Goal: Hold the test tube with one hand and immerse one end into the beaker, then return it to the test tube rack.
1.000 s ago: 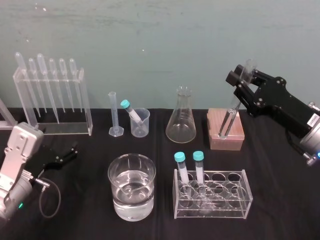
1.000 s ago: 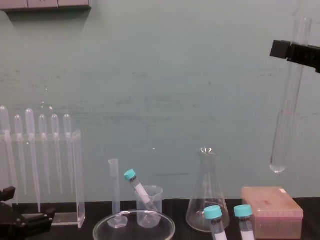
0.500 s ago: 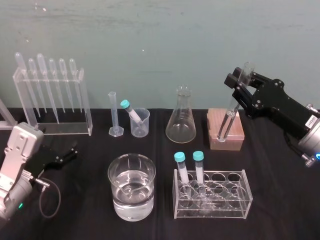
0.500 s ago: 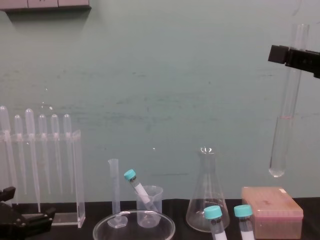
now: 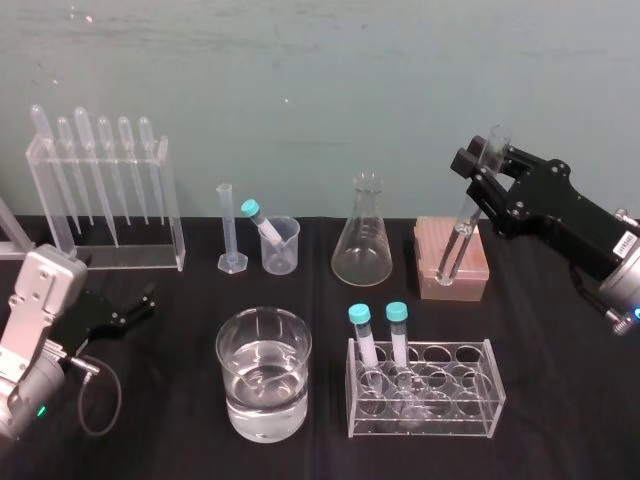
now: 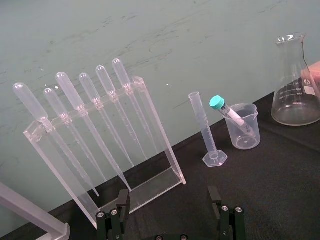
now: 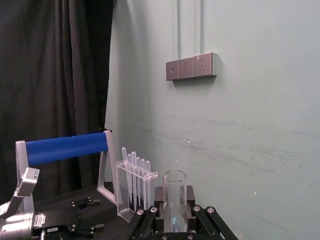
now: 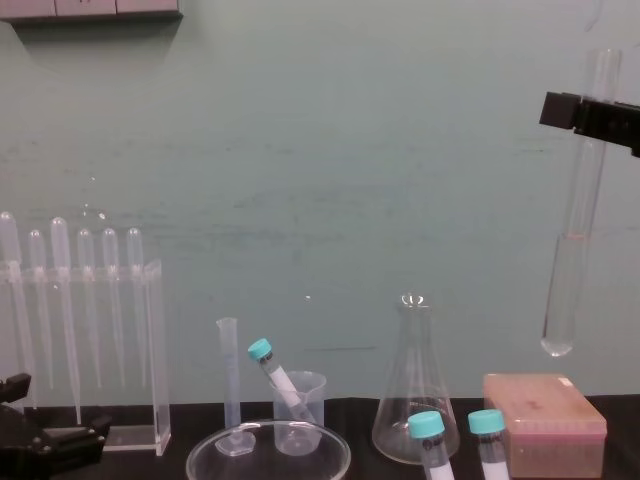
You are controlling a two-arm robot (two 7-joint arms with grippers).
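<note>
Salmon-pink box on the black-clothed counter (image 5: 180,300), teal wall (image 5: 300,90) behind. We note the right hand (image 5: 484,168), jaws clamped on the test tube (image 5: 463,225) near its top. The tube hangs slightly tilted just above the box, not touching it. The beaker (image 5: 281,245) stands well left of the box, past the flask (image 5: 362,235). The left hand (image 5: 140,303) lies far left of the box, jaws apart. The white label (image 5: 627,243) on the right wrist is illegible.

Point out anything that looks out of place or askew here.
One teal-capped tube leans askew inside the beaker instead of standing in the clear rack. The right gripper holds the test tube above the pink box; the left gripper is parked at left.
</note>
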